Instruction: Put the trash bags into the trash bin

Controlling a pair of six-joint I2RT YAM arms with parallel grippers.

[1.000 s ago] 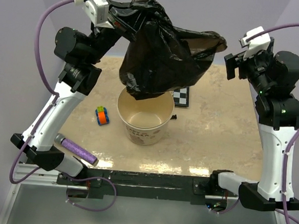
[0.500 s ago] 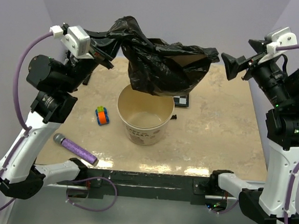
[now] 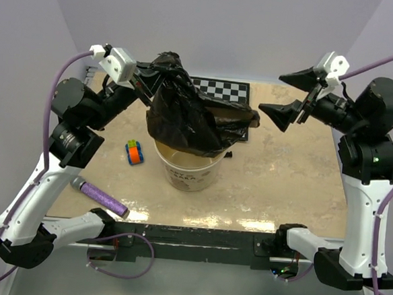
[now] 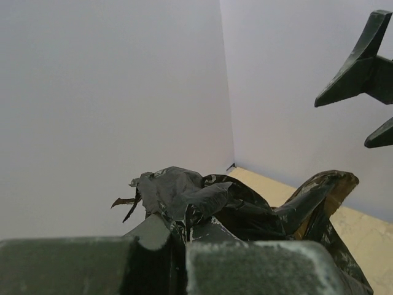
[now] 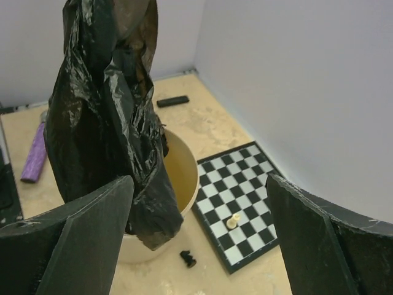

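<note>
Trash bag hangs bunched just above the trash bin, its lower folds above the rim. The left gripper is clamped tight on its top; the right gripper, right of the bin, gapes wide, empty. Released now, the film may catch the rim and slide outside

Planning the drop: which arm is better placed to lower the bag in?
Left. The left gripper holds the trash bag above the trash bin; the right gripper is open and empty.

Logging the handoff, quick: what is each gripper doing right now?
Left gripper: shut on the trash bag.
Right gripper: open, holding nothing.
</note>
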